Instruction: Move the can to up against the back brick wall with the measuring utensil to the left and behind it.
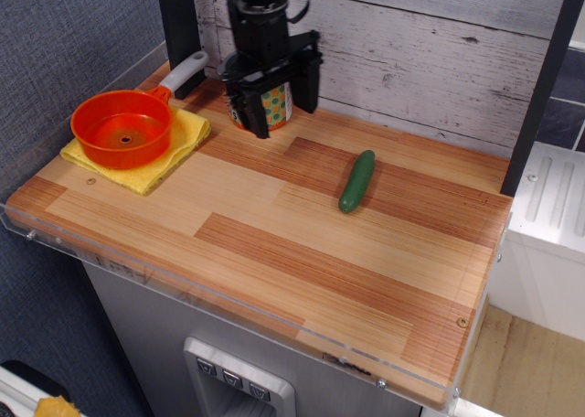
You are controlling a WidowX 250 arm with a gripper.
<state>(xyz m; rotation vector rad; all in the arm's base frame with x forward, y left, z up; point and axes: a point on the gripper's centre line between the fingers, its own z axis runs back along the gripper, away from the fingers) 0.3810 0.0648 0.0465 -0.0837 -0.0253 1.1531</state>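
The can (275,105), yellow-green with orange and teal dots, stands upright at the back of the wooden table, close to the whitewashed plank wall (430,60). My black gripper (277,101) comes down from above with one finger in front of the can and the other off its right side, open and no longer holding it. The can's silver top is hidden under the gripper. The orange measuring cup (122,128) with its white-grey handle (183,72) sits to the can's left, its handle pointing toward the back corner.
The cup rests on a yellow cloth (174,152). A green cucumber (356,181) lies right of the can, mid-table. A black post (178,24) stands in the back left corner by the blue-grey side wall (64,33). Another black post (539,88) is at the right.
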